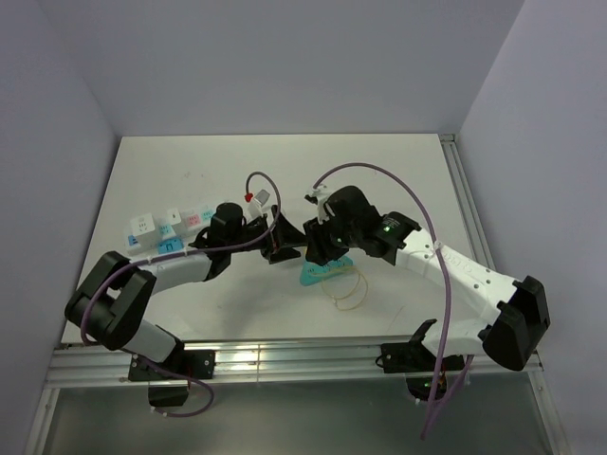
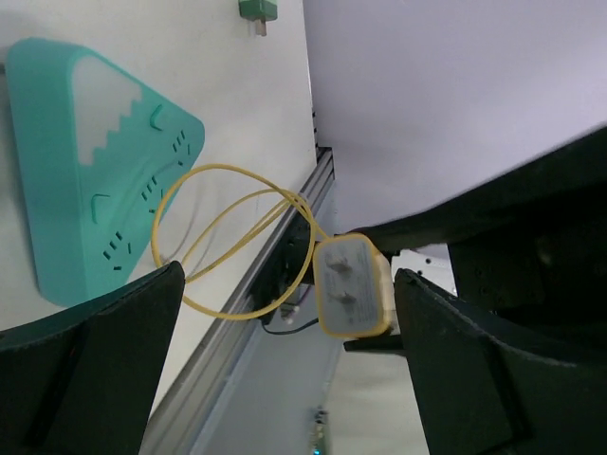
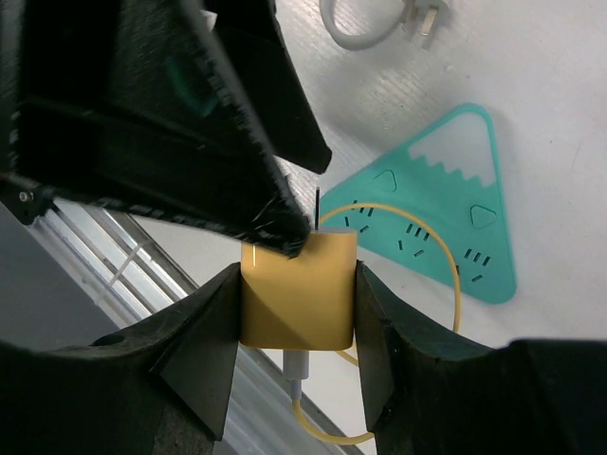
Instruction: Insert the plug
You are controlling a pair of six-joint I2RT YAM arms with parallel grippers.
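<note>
The yellow plug is a square charger block with a thin yellow cable. My right gripper is shut on its sides and holds it above the table, prongs pointing away. The teal triangular power strip lies flat just beyond it. My left gripper is open. In the left wrist view the plug's pronged face hangs between its fingers, close to the right finger. In the top view both grippers, left and right, meet tip to tip over the strip.
A purple arm cable with a red tip arches behind the grippers. White sockets sit at the left. A small green plug lies past the strip. The yellow cable loops toward the metal rail at the near edge.
</note>
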